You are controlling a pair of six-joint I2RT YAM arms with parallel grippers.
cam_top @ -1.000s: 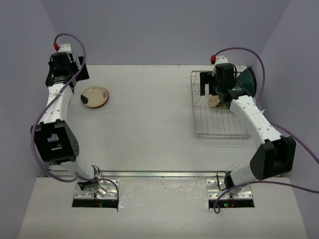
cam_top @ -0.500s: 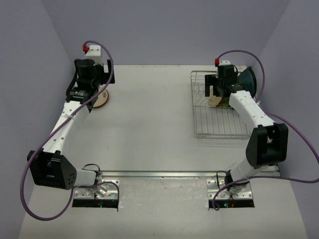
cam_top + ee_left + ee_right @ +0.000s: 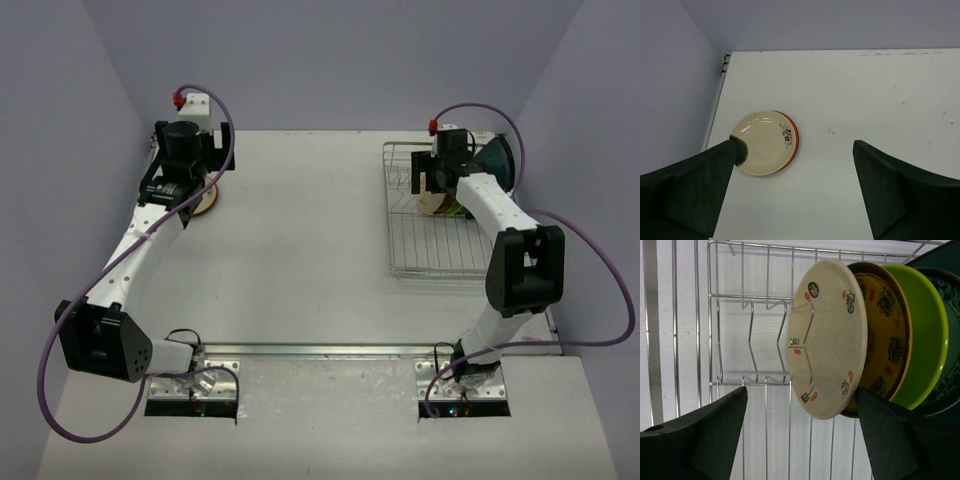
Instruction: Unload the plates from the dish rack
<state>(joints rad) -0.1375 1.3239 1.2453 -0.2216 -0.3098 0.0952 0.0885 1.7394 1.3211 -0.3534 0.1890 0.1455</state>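
Standing on edge at the far end of the dish rack (image 3: 440,250), five plates (image 3: 887,340) ran left-to-right, cream plate (image 3: 827,340) leftmost; right claw (image 3: 801,395) gaped astride it. Left claw (image 3: 796,145) gaped over two flat plates (image 3: 765,142) on the surface (image 3: 865,100).

The pale desk (image 3: 300,260) carries the wire dish rack (image 3: 440,250) at its far right, and well to the rack's left lies an orange-rimmed plate (image 3: 796,136) with a cream plate (image 3: 762,142) stacked on it.

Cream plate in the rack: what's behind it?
Behind the cream plate stand a yellow patterned plate, a lime-green plate, then a dark-teal plate. Each hides most of the next; past the teal is another, larger dark-teal plate.
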